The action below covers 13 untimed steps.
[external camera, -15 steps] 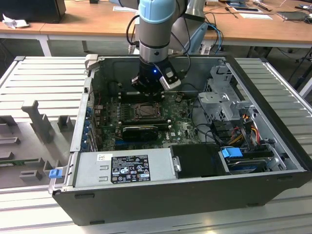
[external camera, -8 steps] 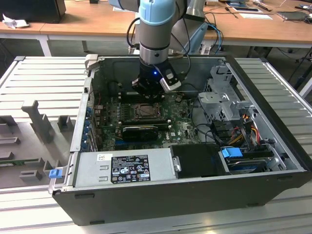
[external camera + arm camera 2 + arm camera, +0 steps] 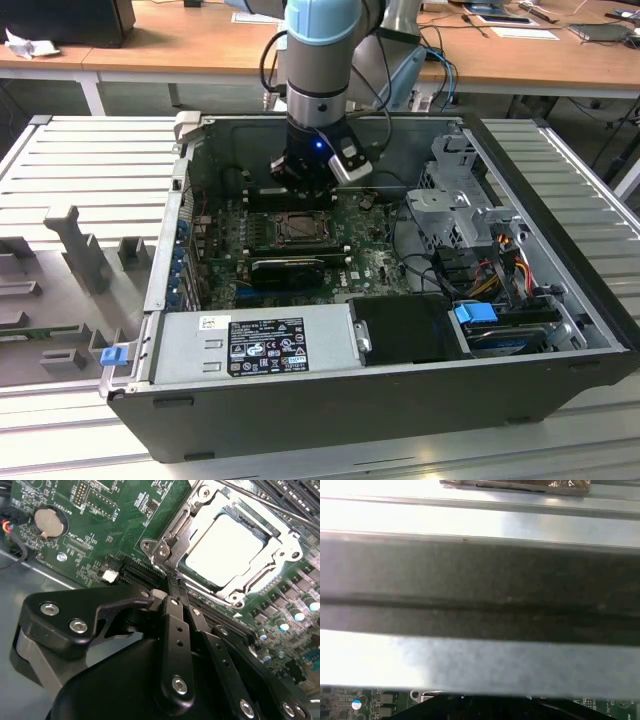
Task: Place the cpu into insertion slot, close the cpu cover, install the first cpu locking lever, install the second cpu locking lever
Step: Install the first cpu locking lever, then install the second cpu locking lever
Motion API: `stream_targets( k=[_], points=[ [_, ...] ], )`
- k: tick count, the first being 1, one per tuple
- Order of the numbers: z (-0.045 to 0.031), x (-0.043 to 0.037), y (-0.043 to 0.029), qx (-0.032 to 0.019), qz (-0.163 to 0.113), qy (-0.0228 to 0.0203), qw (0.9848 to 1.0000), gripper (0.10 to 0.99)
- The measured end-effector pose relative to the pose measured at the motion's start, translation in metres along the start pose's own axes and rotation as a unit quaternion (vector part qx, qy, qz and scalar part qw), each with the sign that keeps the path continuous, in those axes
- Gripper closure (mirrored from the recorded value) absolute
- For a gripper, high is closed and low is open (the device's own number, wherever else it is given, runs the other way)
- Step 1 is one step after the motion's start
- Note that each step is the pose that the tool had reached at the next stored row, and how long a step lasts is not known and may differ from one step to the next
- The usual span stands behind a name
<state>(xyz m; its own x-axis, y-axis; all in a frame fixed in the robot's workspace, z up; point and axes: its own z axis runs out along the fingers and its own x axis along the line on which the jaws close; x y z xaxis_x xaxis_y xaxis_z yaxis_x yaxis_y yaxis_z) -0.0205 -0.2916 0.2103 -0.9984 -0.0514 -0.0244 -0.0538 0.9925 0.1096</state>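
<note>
The claw [image 3: 172,587] is a black jointed metal mechanism with silver bolt heads. In the second wrist view its two narrow fingers [image 3: 176,630] run side by side and meet at the tips, closed on nothing, just short of the socket's near corner. In the exterior view the claw [image 3: 303,195] hangs inside an open computer case [image 3: 400,400], at upper centre of the frame, just beyond the socket.

The case is a dark metal box lying on its side on a ribbed grey tabletop [image 3: 80,160]. Nearest the camera inside it sits a silver power supply [image 3: 250,345] with a white and black label, and beside it, toward the exterior view's right, a black box with a blue clip. Further right are drive cages of pale perforated metal and a bundle of coloured cables [image 3: 500,250]. Behind these lies the green motherboard [image 3: 225,230], flat and studded with small parts.

In the second wrist view, at upper right, the insertion slot [image 3: 172,527] holds the cpu [image 3: 225,547], a smooth pale square lying flat. The cpu cover [image 3: 282,547], a thin silvery frame with a square window, lies down around it. A round silver coin battery [image 3: 49,521] sits at upper left on the board.

In the first wrist view, a dark band of case wall [image 3: 480,590] lies between bright grey metal strips.
</note>
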Motion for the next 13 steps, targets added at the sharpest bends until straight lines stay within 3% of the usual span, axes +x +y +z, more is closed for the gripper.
stream_targets(
  k=[1,13],
  points=[
    [-0.0033,-0.0001,0.0004,0.0,0.0,0.0,1.0,0.98],
    [-0.004,0.0001,-0.0039,0.0009,0.0,0.0001,1.0,0.98]
  ],
)
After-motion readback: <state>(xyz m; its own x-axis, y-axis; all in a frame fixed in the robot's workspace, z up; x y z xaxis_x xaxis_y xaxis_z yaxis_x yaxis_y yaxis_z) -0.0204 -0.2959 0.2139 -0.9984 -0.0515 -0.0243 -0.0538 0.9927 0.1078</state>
